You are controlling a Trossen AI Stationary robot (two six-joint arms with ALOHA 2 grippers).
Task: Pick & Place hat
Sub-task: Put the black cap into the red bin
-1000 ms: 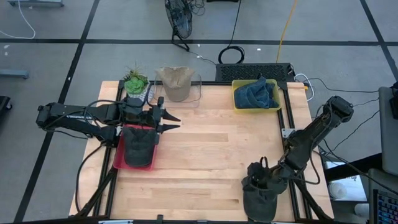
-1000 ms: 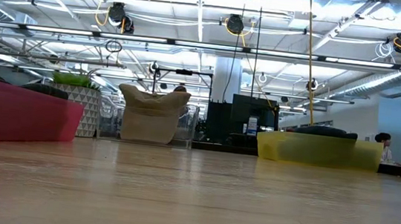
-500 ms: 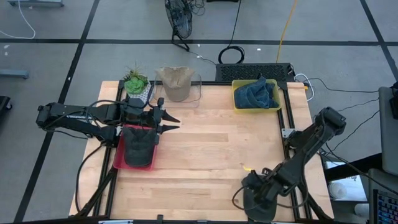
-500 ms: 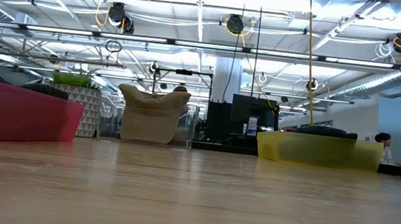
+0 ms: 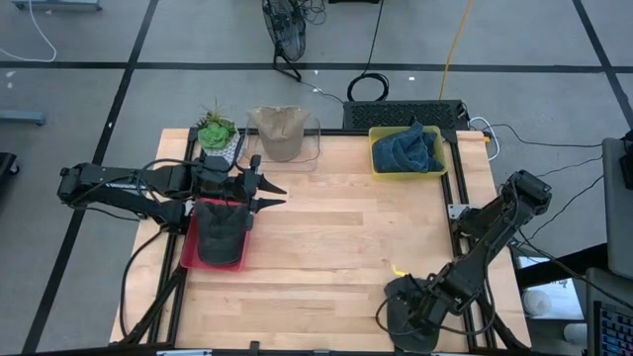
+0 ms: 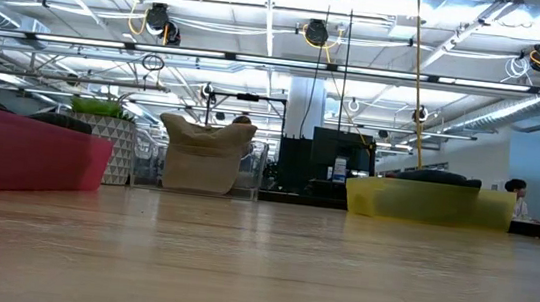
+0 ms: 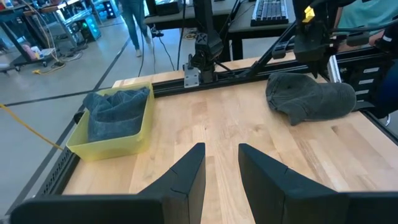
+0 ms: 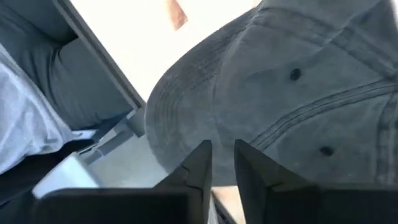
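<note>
A dark grey hat (image 5: 413,328) lies crown up on the table by its near edge, right of the middle; the left wrist view shows the same hat (image 7: 311,99). My right gripper (image 8: 222,163) points down over it with a narrow gap between its fingers, and the hat's brim and crown (image 8: 292,93) fill its view. My left gripper (image 5: 279,194) is open and hovers beside a red bin (image 5: 188,247) that holds another dark hat (image 5: 222,232). A tan hat (image 5: 280,131) sits in a clear bin at the far edge. My right gripper comes at the grey hat from above, its fingertips (image 8: 198,163) right at the edge of the brim. The fingers themselves hide the place where they meet it, so I cannot tell whether they touch it. The hat lies flat on the table.
A yellow bin (image 5: 377,158) with blue cloth (image 5: 407,148) stands at the far right corner. A potted plant (image 5: 216,132) stands at the far left corner. Bare wood (image 5: 336,227) spans the middle of the table. People show beyond the table (image 7: 134,18).
My right arm has swung toward the table's near edge and folded lower, and its gripper has come down closer over the grey hat. The hat has stayed where it was.
</note>
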